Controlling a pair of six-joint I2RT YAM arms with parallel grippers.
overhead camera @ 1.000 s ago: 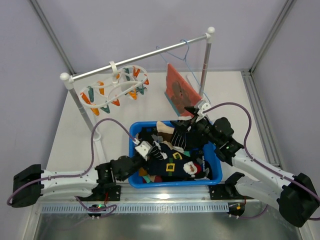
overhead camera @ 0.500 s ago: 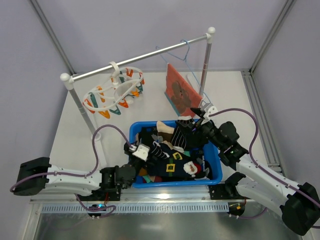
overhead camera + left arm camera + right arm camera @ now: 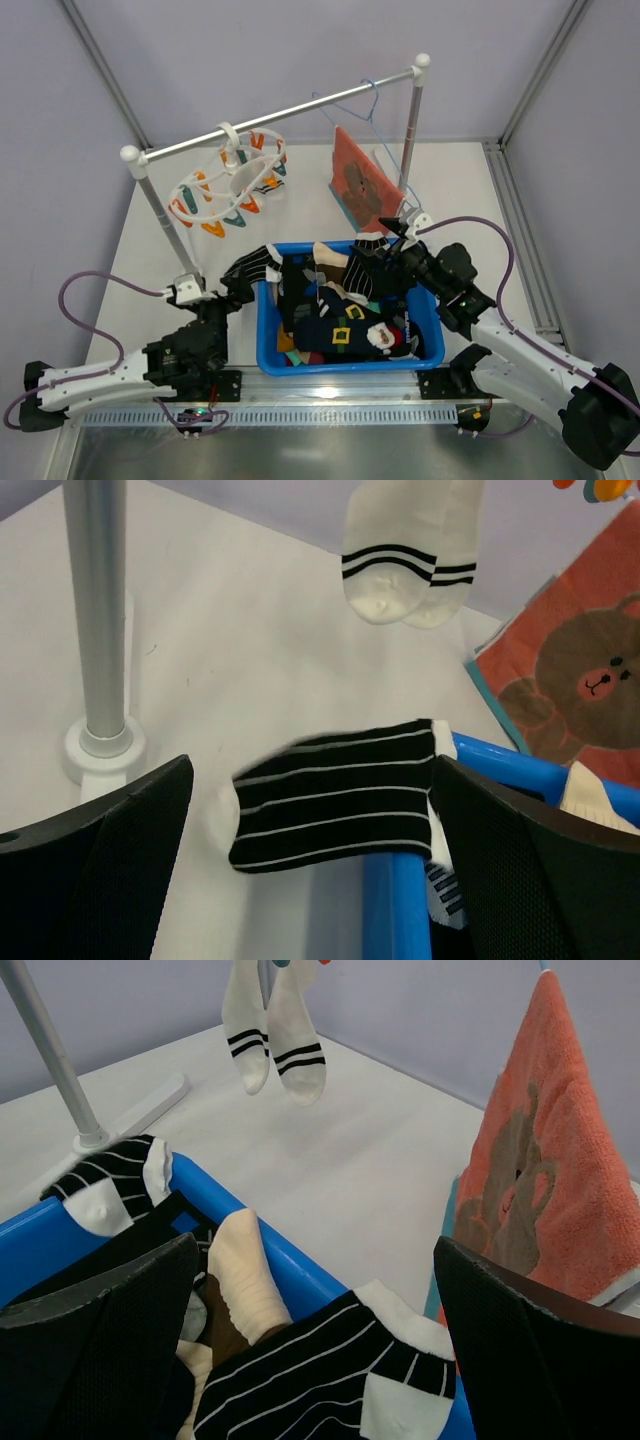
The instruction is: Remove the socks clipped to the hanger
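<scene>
The white oval hanger point(image 3: 225, 185) with orange and teal pegs hangs from the rail. Two white socks point(image 3: 410, 550) with black bands dangle from it, also seen in the right wrist view as socks point(image 3: 272, 1035). My left gripper point(image 3: 232, 290) is open, low at the blue basket's left side. Ahead of its fingers, in line with the gap, a black striped sock point(image 3: 340, 795) lies draped over the basket rim point(image 3: 400, 900), held by nothing. My right gripper point(image 3: 380, 262) is open over the basket's far right corner, above another black striped sock point(image 3: 320, 1370).
The blue basket point(image 3: 268, 345) holds a heap of socks. An orange bear-print cloth point(image 3: 360, 185) hangs on a pale-blue wire hanger point(image 3: 365, 100). The rail's left post point(image 3: 95, 610) and its base stand just left of my left gripper.
My left gripper opened and pulled back out of the basket to its left side. A black striped sock now drapes over the left rim. The hanger swung and turned a little.
</scene>
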